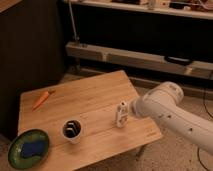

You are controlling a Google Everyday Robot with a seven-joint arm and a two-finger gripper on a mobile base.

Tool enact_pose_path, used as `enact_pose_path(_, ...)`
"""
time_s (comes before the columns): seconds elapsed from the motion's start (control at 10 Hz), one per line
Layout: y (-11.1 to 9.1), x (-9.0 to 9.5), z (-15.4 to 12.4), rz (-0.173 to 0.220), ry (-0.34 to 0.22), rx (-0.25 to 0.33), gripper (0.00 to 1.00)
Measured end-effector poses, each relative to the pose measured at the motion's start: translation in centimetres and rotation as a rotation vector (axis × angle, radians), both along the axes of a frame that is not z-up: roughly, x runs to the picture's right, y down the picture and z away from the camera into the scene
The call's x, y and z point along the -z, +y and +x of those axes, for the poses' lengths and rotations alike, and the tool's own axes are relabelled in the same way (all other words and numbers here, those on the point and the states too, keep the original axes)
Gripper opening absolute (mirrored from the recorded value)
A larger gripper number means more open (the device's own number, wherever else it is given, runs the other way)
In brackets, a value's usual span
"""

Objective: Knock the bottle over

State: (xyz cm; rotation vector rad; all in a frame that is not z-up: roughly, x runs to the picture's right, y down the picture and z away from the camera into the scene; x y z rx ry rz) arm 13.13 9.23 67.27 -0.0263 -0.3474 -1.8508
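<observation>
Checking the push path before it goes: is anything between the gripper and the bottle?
Nothing visible. The gripper is right at the bottle's right side, near the table's right edge. The cup stands well to the left.

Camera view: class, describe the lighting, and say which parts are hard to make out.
Camera view: warm light on the wooden table; background under the shelf very dark. The bottle looks soft, its label unreadable. The gripper at the arm's tip beside the bottle is indistinct.
</observation>
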Motion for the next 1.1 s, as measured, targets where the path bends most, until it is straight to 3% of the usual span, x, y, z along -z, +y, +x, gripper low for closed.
enact_pose_path(0.4, -0.4, -2.0, 0.0, -0.042, 0.012, 0.064, 0.0)
enact_pose_path(0.7, -1.6, -4.6, -2.0, -0.071, -0.001, 0.15, 0.0)
enact_pose_path(0.9, -3.3, -6.5, -5.0, -0.071, -0.028, 0.212, 0.0)
enact_pose_path(1.1, -5.8, -8.3, -10.0, -0.046, -0.072, 0.283, 0.0)
